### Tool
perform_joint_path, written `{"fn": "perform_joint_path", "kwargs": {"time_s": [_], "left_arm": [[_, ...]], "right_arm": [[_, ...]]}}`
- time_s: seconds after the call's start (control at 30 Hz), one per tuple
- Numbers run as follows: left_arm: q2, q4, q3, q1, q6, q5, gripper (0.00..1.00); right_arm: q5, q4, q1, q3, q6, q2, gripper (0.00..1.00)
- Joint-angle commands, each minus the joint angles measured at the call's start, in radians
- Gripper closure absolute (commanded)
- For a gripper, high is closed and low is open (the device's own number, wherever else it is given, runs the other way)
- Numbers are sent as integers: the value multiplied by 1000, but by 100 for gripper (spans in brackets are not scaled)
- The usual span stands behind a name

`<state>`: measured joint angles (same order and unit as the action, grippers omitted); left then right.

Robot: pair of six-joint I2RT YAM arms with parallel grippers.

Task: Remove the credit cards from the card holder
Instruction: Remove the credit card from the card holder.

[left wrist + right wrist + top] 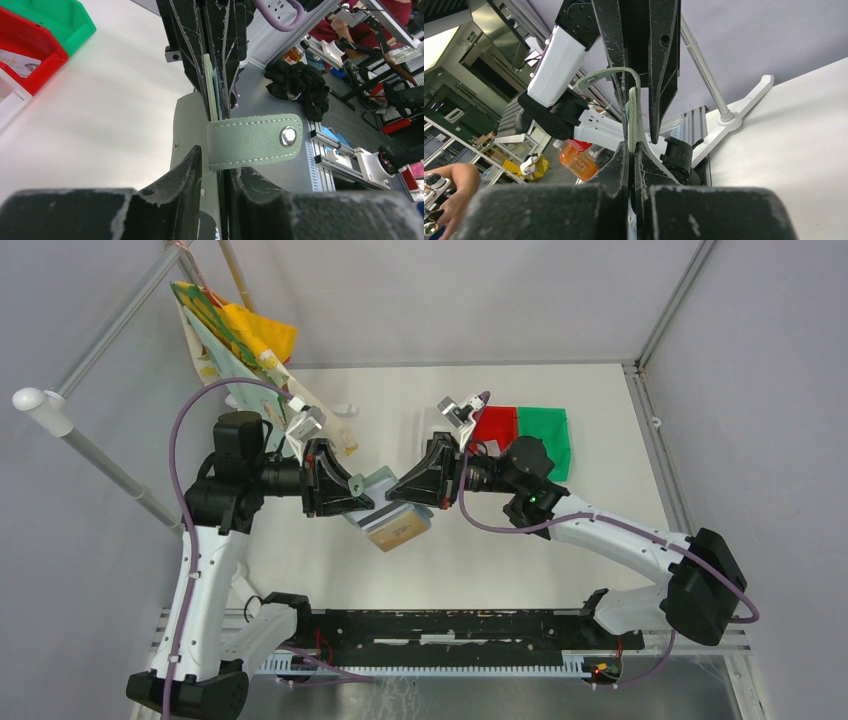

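Only my right gripper holds the grey-green card holder (382,482) up off the table, between the two arms. A tan-gold credit card (398,530) shows on its lower face. My left gripper (360,502) (216,162) comes in from the left, its jaws still part open around the holder's panel (187,125), just under the snap strap (255,141). From the opposite side my right gripper (402,490) (631,145) is shut on the holder's thin edge (632,112). A pale card with a dark stripe can also be seen.
Red bin (495,425) (30,50), green bin (545,435) (55,17) and a white bin (7,100) stand at the back right of the table. A colourful cloth (235,335) hangs at the rear left beside a white pole (90,450).
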<state>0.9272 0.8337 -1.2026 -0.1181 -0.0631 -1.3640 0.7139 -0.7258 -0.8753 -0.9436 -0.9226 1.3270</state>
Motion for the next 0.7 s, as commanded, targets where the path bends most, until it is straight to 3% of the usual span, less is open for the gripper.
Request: {"fn": "perform_joint_path", "kwargs": {"time_s": [0.0,0.1,0.17,0.33,0.47,0.6,0.67], "left_arm": [[1,-70,-2,4,59,-11,70],[1,-108,6,3,128,-10,67],[-1,-111,5,4,133,-5,58],[-19,-224,35,3,244,13,59],[-12,-256,41,5,280,14,68],[4,-296,40,3,347,17,85],[3,-334,44,4,399,23,96]], "right_arm": [[-5,-120,-7,1,-16,-2,100],[-14,-153,-8,12,-30,3,100],[-17,-173,-8,14,-43,7,100],[-14,-179,-10,8,-50,10,100],[-7,-191,-10,18,-53,8,100],[-3,-198,-10,26,-54,5,100],[-15,-209,-9,39,-54,1,91]]}}
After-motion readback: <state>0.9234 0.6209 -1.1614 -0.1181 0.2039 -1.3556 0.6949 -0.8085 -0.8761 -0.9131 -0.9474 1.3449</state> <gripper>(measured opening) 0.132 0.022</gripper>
